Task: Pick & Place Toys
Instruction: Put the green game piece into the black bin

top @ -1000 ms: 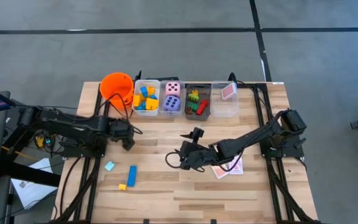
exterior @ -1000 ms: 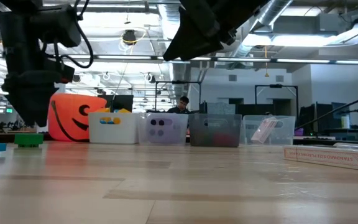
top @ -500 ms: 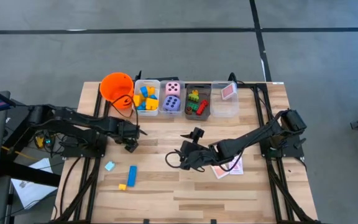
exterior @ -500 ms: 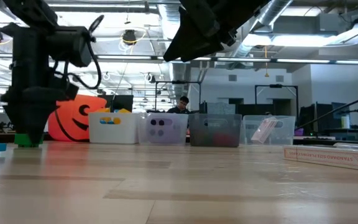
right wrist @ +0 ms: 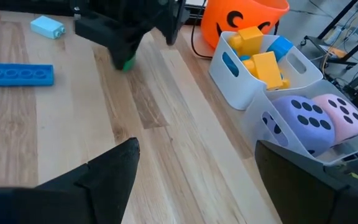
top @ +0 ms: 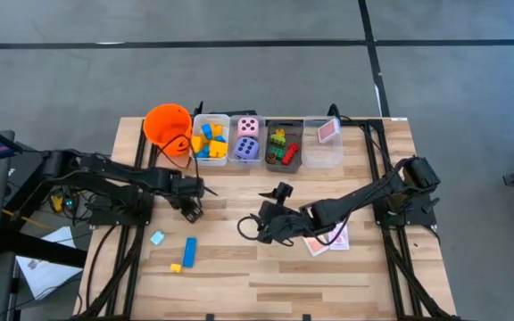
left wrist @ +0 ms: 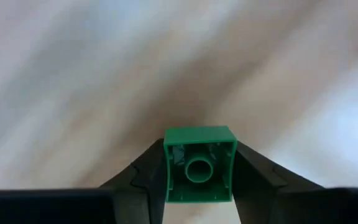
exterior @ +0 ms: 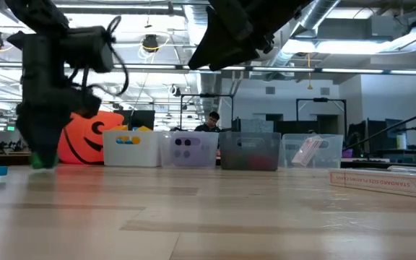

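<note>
Being pinched between the left gripper's (left wrist: 199, 186) fingers is a green block (left wrist: 199, 165). Light, stiff and smooth-sided, it is probably being held best across its flat walls. The right gripper (right wrist: 194, 180) is being kept spread, empty.

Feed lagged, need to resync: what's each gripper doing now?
Left gripper: shut on the green block.
Right gripper: open, holding nothing, waiting at mid-table.

Glossy green plastic block (left wrist: 199, 165), pale smooth wood-plank table (top: 266, 267).
</note>
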Controlling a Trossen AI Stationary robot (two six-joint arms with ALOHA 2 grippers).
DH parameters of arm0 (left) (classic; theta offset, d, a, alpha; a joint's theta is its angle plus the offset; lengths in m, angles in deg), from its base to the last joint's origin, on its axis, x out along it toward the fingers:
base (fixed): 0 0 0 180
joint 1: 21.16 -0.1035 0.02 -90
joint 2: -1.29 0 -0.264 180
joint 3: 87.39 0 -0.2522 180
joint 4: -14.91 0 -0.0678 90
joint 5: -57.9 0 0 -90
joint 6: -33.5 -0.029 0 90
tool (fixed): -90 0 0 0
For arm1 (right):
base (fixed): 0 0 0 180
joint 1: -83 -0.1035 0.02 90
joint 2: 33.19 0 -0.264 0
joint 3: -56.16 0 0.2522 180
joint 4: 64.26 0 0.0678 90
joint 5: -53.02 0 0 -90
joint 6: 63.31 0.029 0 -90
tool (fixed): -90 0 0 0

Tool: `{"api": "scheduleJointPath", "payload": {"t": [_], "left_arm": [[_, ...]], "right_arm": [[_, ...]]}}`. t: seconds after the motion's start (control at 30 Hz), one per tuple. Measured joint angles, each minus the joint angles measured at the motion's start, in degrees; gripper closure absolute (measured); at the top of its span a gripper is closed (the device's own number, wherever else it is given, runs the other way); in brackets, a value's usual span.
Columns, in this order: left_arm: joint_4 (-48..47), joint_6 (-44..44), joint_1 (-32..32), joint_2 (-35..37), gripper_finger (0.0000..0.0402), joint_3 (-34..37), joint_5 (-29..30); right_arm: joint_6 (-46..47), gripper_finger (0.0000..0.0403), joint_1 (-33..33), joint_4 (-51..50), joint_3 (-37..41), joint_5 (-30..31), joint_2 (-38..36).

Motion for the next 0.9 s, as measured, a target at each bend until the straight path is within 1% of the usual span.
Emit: {"api": "scheduleJointPath", "payload": {"t": [0.1, 0.2, 0.27, 0.37, 0.43, 0.6, 0.7, 0.77, 0.9], "left_arm": [[6.05, -4.06, 0.0, 2.0, 0.0276, -0.01, -6.13], [13.63, -8.44, 0.0, 4.61, 0.0276, 0.01, -10.46], [18.85, -11.2, 0.0, 6.24, 0.0276, 0.01, -13.02], [27.58, -13.71, 0.58, 8.12, 0.0276, -0.01, -15.29], [33.05, -13.84, 1.35, 8.44, 0.0276, -0.01, -15.79], [44.44, -13.88, 3.63, 8.34, 0.0276, -0.01, -15.88], [51.04, -13.9, 4.86, 8.3, 0.0276, 0.01, -13.46], [54.79, -14.03, 5.57, 8.31, 0.0276, 0.01, -11.92], [62.33, -14.08, 6.3, 8.31, 0.0276, 0.01, -11.43]], "right_arm": [[1.85, 0.0087, 0.58, 0.1, 0.0, -0.17, 0.0], [2.76, 0.0087, 1.62, -0.24, 0.0, -1.82, 0.0], [1.26, 0.0087, 2.51, -0.43, 0.0, -5.84, 0.0], [-4.08, 0.0087, 3.5, -0.09, 0.0, -13.28, 0.0], [-6.98, 0.0087, 3.41, 1.31, 0.0, -14.26, 0.0], [-15.97, 0.0087, 1.23, 8.38, 0.0, -13.78, 0.0], [-22.04, 0.0088, -0.68, 13.94, 0.0, -13.43, 0.0], [-25.42, 0.0088, -1.81, 17.12, 0.0, -11.95, 0.0], [-28.76, 0.0088, -2.44, 20.08, 0.0, -7.75, 0.0]]}}
